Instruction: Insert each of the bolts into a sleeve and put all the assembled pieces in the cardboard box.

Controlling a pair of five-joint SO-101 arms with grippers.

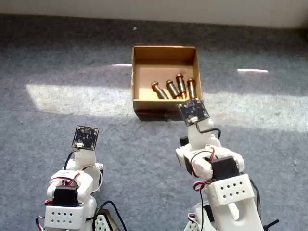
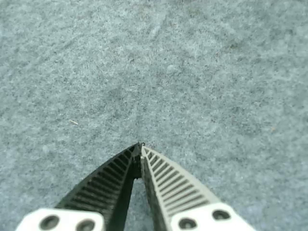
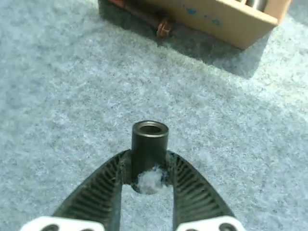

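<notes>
High view: four assembled pieces (image 1: 173,88) in the cardboard box (image 1: 159,62). Left wrist: left jaws clenched, empty. Right wrist: right jaws grip an upright sleeve (image 3: 150,144); a bolt (image 3: 144,18) lies ahead (flat along the box wall), nearer this arm

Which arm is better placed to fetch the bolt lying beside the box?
Probably the left: the left gripper is shut on nothing over the carpet, while the right gripper holds a sleeve. The bolt lies beside the box.
</notes>
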